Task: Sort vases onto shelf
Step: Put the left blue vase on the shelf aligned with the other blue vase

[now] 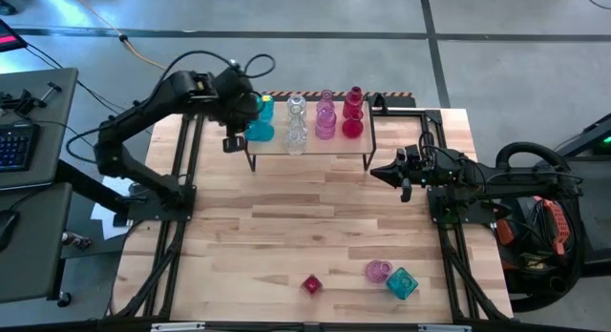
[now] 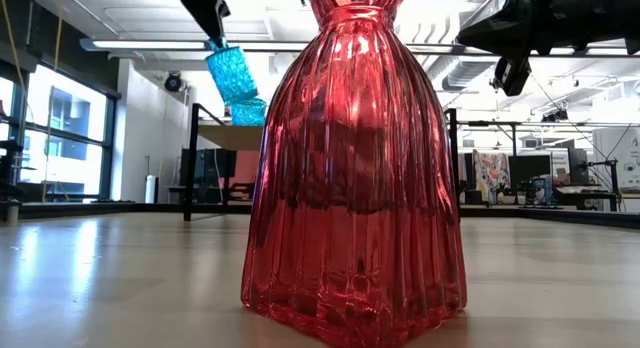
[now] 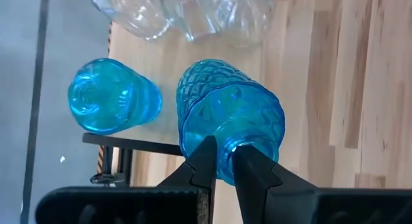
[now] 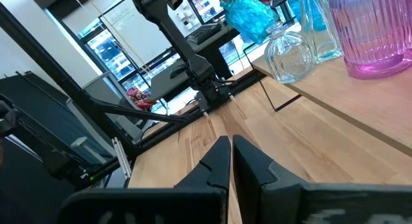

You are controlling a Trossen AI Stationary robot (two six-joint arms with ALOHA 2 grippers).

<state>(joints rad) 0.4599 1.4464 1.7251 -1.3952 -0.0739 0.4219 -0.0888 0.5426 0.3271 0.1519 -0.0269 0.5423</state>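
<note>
Wooden shelf (image 1: 310,153), left claw (image 3: 222,161) pinching tilted teal vase (image 3: 228,118) rim

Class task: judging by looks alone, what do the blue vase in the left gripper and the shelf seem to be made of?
Blue vase, pinched at the rim by the left gripper: probably glossy tinted glass, since it is see-through with a moulded diamond pattern and bright glints.
Shelf: apparently a pale, matt wood top; thin black legs, likely metal.
</note>
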